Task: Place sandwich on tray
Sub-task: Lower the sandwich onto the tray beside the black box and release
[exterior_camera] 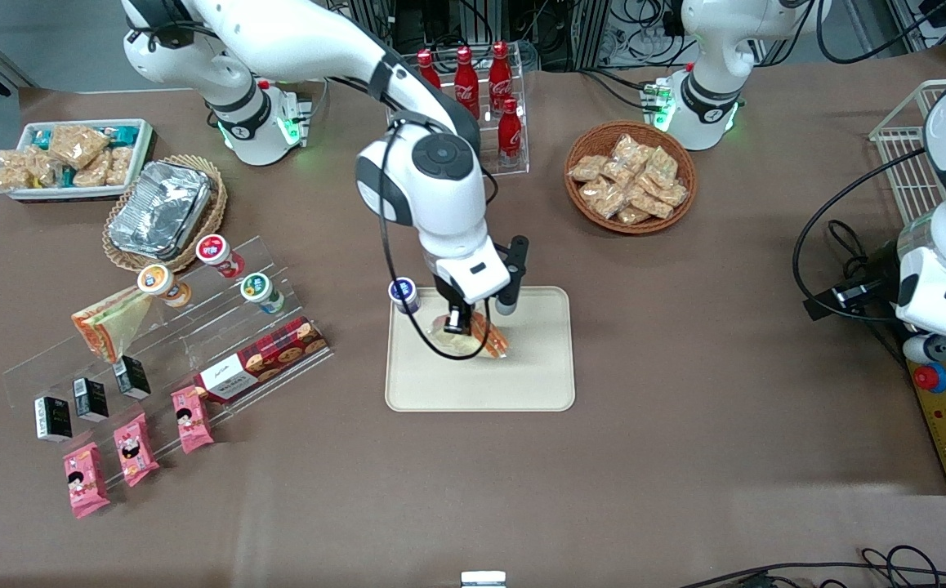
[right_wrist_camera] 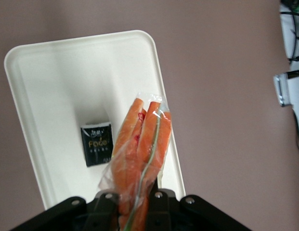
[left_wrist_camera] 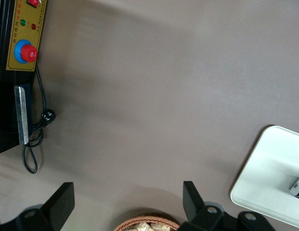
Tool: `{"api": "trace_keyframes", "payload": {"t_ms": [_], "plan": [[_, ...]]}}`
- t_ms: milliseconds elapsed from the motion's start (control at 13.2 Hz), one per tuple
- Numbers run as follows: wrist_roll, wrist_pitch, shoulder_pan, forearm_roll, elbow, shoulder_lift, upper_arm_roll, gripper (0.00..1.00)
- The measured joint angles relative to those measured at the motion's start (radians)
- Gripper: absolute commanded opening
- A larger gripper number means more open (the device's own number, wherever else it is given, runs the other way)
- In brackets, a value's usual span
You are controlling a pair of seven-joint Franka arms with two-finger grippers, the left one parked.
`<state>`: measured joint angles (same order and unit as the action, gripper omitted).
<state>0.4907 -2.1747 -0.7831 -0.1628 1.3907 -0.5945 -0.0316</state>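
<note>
Gripper [exterior_camera: 463, 325] clamps sandwich [right_wrist_camera: 139, 154] by one end, hanging above tray [exterior_camera: 538, 384] middle, near its farther edge. Risk: released here, the wedge could tip onto the small black box [right_wrist_camera: 97, 144].

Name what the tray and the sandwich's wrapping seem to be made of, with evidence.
Tray: probably moulded plastic; smooth matte cream surface, rounded corners, low rim. Sandwich, held by the gripper over the tray: clear plastic film, glossy and crinkled, filling visible through it.
</note>
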Motion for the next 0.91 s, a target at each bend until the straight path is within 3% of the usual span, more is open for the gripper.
{"api": "trace_keyframes", "payload": {"t_ms": [679, 830, 906], "plan": [[0.051, -0.186, 0.004, 0.000, 0.001, -0.126, -0.006, 0.26], [0.056, -0.217, 0.004, -0.004, 0.002, -0.152, -0.008, 0.30], [0.060, -0.228, 0.005, -0.013, 0.002, -0.165, -0.012, 0.37]]}}
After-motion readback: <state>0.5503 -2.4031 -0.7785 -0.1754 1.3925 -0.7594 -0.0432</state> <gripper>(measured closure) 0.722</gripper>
